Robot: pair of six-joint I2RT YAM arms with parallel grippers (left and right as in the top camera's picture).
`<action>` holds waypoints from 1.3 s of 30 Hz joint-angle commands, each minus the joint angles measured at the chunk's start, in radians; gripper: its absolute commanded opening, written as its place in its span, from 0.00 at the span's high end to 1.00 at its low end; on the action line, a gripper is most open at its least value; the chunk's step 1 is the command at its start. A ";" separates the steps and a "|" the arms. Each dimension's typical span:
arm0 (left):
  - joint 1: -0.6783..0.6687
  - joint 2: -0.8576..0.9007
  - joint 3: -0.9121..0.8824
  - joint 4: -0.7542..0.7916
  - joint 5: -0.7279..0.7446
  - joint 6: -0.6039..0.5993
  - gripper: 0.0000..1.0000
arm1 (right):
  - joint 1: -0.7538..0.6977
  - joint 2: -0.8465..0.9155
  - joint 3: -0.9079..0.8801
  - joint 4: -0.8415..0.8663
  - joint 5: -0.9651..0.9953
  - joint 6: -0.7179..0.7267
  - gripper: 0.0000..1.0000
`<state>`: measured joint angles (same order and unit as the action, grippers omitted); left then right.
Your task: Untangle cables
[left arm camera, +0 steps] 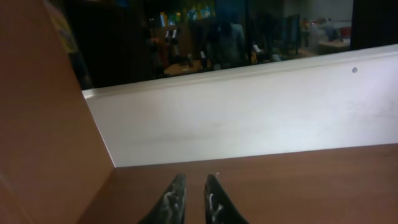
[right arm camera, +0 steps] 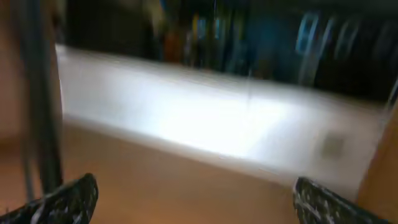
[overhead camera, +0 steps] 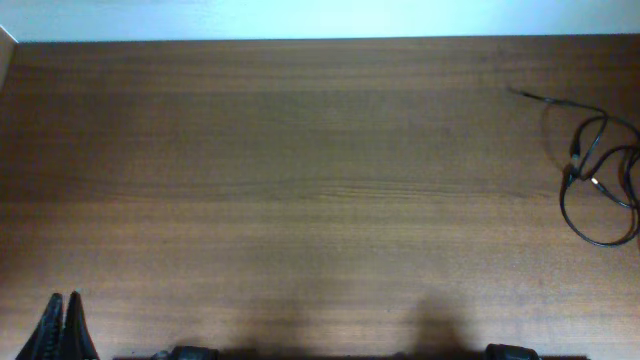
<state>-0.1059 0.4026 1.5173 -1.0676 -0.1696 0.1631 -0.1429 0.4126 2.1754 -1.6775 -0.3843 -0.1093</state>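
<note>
The cables (overhead camera: 598, 172) are thin black cords looped in a loose tangle at the far right edge of the wooden table (overhead camera: 300, 180), with one end trailing up and left. They show only in the overhead view. My left gripper (overhead camera: 62, 322) is at the table's front left corner, far from the cables. Its fingers (left arm camera: 194, 180) are drawn together with a narrow gap and hold nothing. My right gripper (right arm camera: 196, 190) is wide open and empty. Its view is blurred, and the gripper is out of sight in the overhead view.
A white wall (left arm camera: 249, 112) runs along the table's far edge. A wooden side panel (left arm camera: 43, 124) stands at the left. The arm bases (overhead camera: 505, 351) sit at the front edge.
</note>
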 commanded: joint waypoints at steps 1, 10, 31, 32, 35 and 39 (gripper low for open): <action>-0.008 -0.001 0.007 0.003 -0.014 -0.012 0.85 | -0.022 -0.127 -0.409 -0.014 -0.014 0.013 0.01; -0.008 -0.001 0.007 0.004 -0.015 0.011 0.81 | -0.138 -0.159 -1.165 0.457 -0.293 -0.038 0.01; -0.008 -0.001 0.007 0.003 -0.011 0.010 0.72 | -0.085 -0.158 -2.081 1.521 -0.503 -0.545 0.01; -0.008 -0.001 0.007 0.003 -0.011 0.010 0.72 | -0.085 -0.158 -2.100 1.508 -0.494 -0.544 0.01; -0.008 -0.001 0.007 0.003 -0.011 0.010 0.71 | -0.085 -0.155 -2.123 1.500 -0.463 -0.506 0.01; -0.008 -0.001 0.007 -0.003 -0.011 0.010 0.69 | -0.085 -0.154 -2.123 1.502 -0.446 -0.504 0.01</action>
<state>-0.1093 0.4026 1.5223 -1.0668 -0.1764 0.1646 -0.2337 0.2607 0.0605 -0.1753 -0.8463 -0.6273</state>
